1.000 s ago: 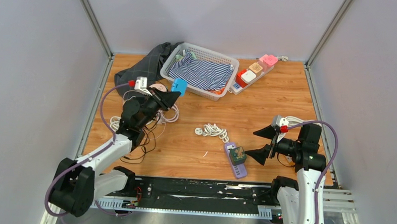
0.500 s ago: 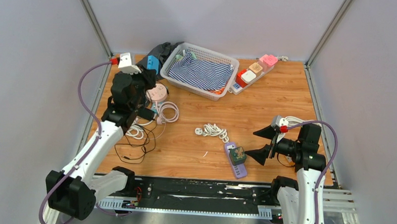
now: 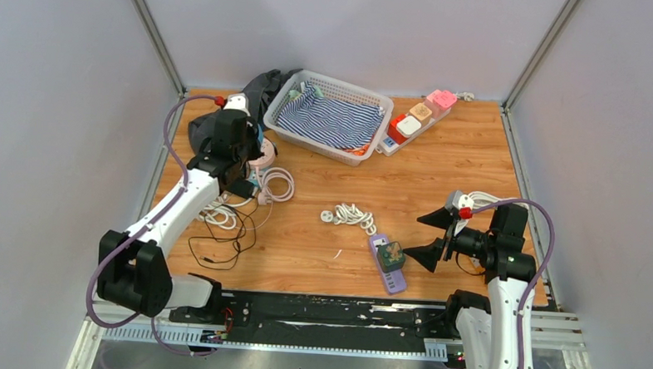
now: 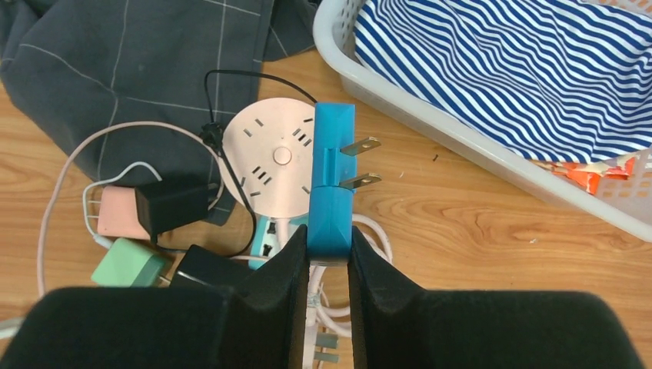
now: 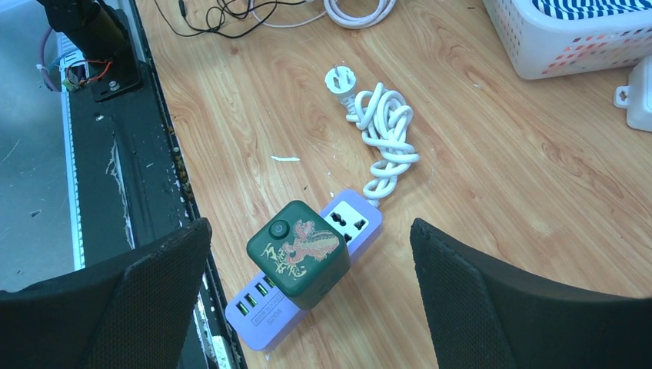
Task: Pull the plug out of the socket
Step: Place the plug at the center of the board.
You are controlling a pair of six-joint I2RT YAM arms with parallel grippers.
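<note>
Dark green cube plug (image 5: 296,250) sits plugged into the lilac plastic power strip (image 5: 257,317) by the desk's (image 5: 500,154) near edge. The right fingers (image 5: 154,292) are spread wide and not touching it. Over by the far left corner, the left fingers (image 4: 269,300) pinch a blue plastic plug (image 4: 332,184), prongs bare, above the round pink socket (image 4: 265,165). So that one's out, I'd say; the green one's left.
</note>
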